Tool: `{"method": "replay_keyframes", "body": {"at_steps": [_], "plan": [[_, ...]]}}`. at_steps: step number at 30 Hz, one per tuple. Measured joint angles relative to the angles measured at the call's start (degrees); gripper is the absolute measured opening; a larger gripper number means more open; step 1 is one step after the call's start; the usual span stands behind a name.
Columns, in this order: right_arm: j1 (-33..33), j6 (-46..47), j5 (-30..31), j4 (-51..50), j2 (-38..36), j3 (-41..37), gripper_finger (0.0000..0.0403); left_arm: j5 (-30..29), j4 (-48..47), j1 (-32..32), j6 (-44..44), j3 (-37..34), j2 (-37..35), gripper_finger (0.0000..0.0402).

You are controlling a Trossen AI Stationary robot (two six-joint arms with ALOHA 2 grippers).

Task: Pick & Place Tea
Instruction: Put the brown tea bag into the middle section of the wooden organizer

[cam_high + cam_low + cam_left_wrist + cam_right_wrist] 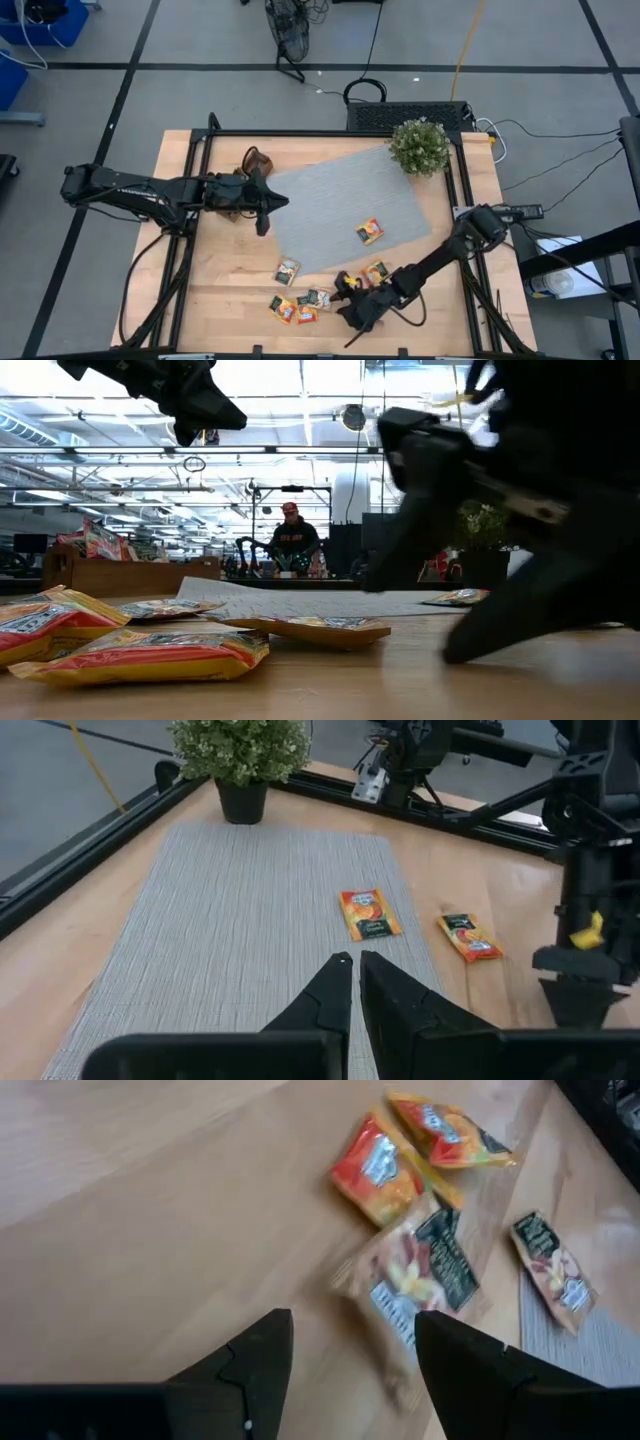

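The left gripper [265, 226] hangs above the left edge of the grey woven mat [350, 210], near the wooden tray [255, 160] at the back left of the bench [215, 290]. Its jaws are narrow, almost touching, and hold nothing. This arm seems to be waiting.

The tea lies in several places. A small heap of sachets [298, 305] sits near the front edge of the bench, left of the middle: red, orange and dark ones, some overlapping. One sachet [287, 271] lies just behind the heap, at the front edge of the mat. One orange sachet [370, 231] lies on the mat itself, toward its right side, and another sachet [376, 272] lies on the bare wood just off the front right part of the mat.

The right gripper [348, 296] is low over the front of the bench, just beside the right end of the heap. Its jaws are wide apart and empty; in the right wrist view, a pale and dark sachet [420, 1280] lies just ahead of the gap between the fingers.

I judge that the step in hand is the reach for a sachet from the heap, not yet the grasp. The next move calls for going down so that the fingers stand on both sides of one sachet only, then closing. The sachets are flat and overlap, so taking two together or pushing them away is a risk.
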Motion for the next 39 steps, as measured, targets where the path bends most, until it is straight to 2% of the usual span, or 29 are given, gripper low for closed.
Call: {"method": "replay_keyframes", "body": {"at_steps": [11, 14, 18, 24, 27, 31, 35, 39], "plan": [[-4.3, 0.2, -2.3, -1.6, 2.2, 2.0, 0.0196, 0.0, 0.0, 0.0, 0.0, 0.0, 0.0, 0.0031], [-4.9, 0.5, -3.7, -2.4, 2.3, 2.0, 0.0184, 0.0, 0.0, 0.0, 0.0, 0.0, 0.0, 0.0031], [-5.1, 2.5, -4.0, -3.4, 2.4, 1.9, 0.0133, 0.0, 0.0, 0.0, 0.0, 0.0, 0.0, 0.0031], [-5.2, 3.0, -4.2, -3.1, 2.4, 1.9, 0.0018, 0.0, 0.0, 0.0, 0.1, 0.0, 0.0, 0.0031], [-4.8, 2.9, -3.2, -2.0, 2.5, 1.8, 0.0012, 0.0, 0.0, 0.0, 0.1, 0.0, 0.0, 0.0031], [-2.4, -2.0, 5.1, 0.1, 2.0, 1.8, 0.0005, 0.0, 0.0, 0.0, 0.1, 0.0, 0.0, 0.0031], [0.3, -12.6, 20.4, 0.2, 1.4, 3.2, 0.0003, 0.0, 0.0, 0.0, 0.1, 0.0, 0.0, 0.0031], [-0.4, -25.4, 36.1, 5.7, 1.5, 3.4, 0.0002, 0.0, 0.0, 0.0, 0.1, 0.0, 0.0, 0.0031]]}}
